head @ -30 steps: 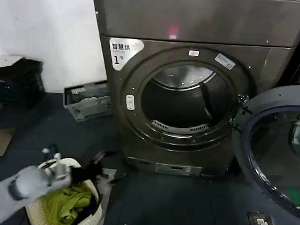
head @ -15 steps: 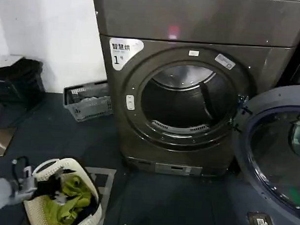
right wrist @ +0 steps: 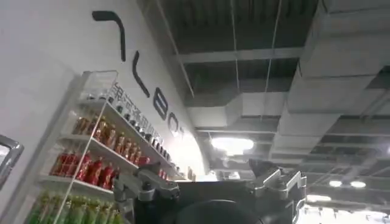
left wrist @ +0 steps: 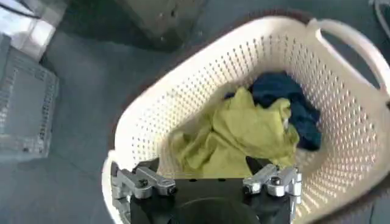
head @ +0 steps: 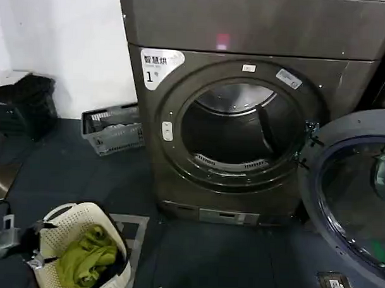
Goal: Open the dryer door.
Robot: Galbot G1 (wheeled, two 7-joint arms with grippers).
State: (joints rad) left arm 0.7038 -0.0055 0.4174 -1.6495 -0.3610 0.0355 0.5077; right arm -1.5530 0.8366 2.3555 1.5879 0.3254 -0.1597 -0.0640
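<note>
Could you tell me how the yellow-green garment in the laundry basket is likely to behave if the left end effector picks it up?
The yellow-green garment lies crumpled in soft folds, so it would probably drape limply rather than hold shape. It looks thin, so likely light. It overlaps a dark blue cloth in the white perforated basket, so that might drag along. The left end effector hangs open above the rim.

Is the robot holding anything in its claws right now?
No. The left gripper hangs open over the laundry basket, gripping nothing. The right gripper is open too, pointing up with nothing between its fingers.
</note>
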